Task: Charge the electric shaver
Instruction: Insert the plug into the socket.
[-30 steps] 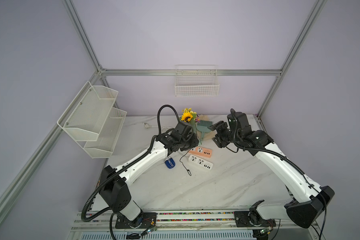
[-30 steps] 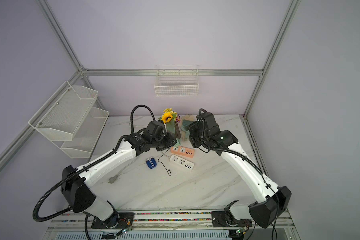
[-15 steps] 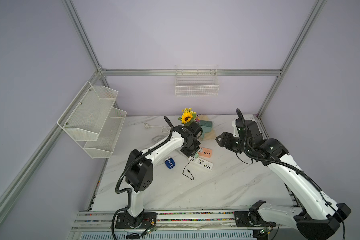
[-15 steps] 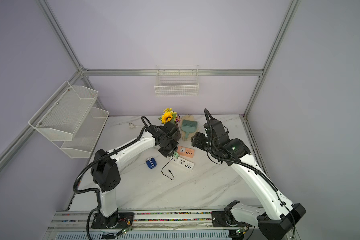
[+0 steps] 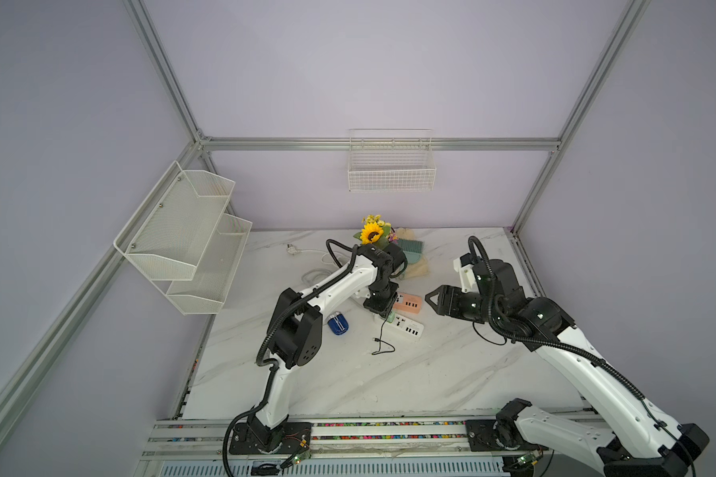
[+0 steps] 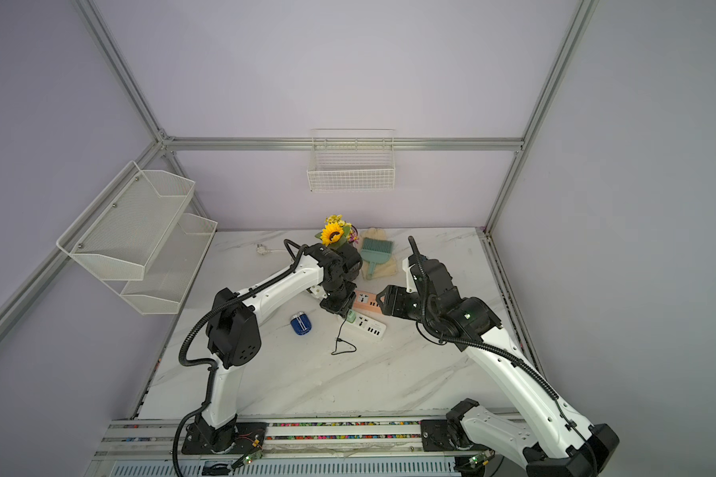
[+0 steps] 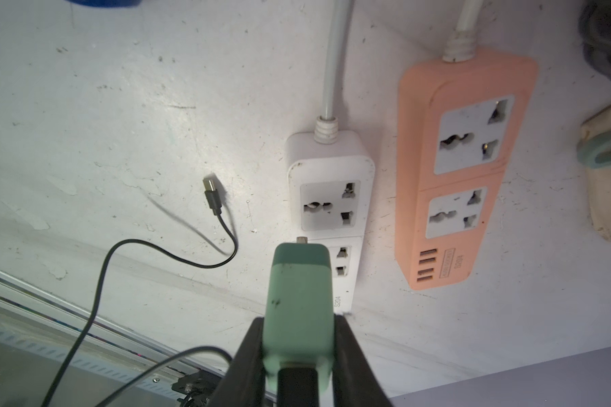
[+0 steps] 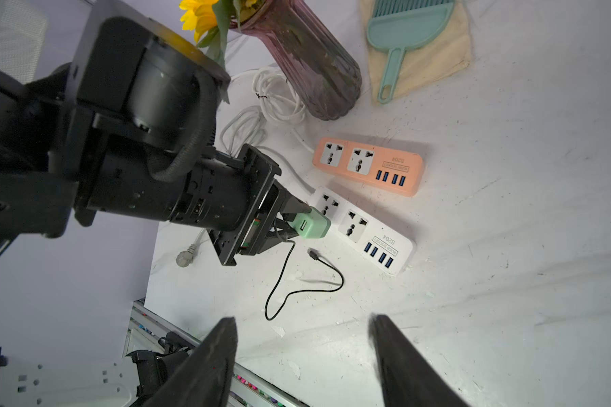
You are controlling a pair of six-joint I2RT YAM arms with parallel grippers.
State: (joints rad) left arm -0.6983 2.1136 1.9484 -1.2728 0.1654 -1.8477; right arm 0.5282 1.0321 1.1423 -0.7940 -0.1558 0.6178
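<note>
This is a robot lab, dressed a bit like a home. A metal frame (image 5: 265,143) holds plain purple walls (image 5: 348,62). Robot arms (image 5: 335,285) sit on a rail (image 5: 389,430) by a marble table (image 5: 389,384).

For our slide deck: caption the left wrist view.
Left gripper holds the mint-green adapter aimed at the white power strip; its black cable lies loose.

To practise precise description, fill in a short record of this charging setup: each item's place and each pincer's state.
Shaver: blue, lying loose on the table.
Left pincer: shut on the green adapter, above the white power strip; a prong shows, so not yet plugged in.
Black cable: runs from the adapter; its loose end lies on the table.
Orange power strip: beside the white one, nothing plugged in.
Right pincer: open, empty, above the table.
</note>
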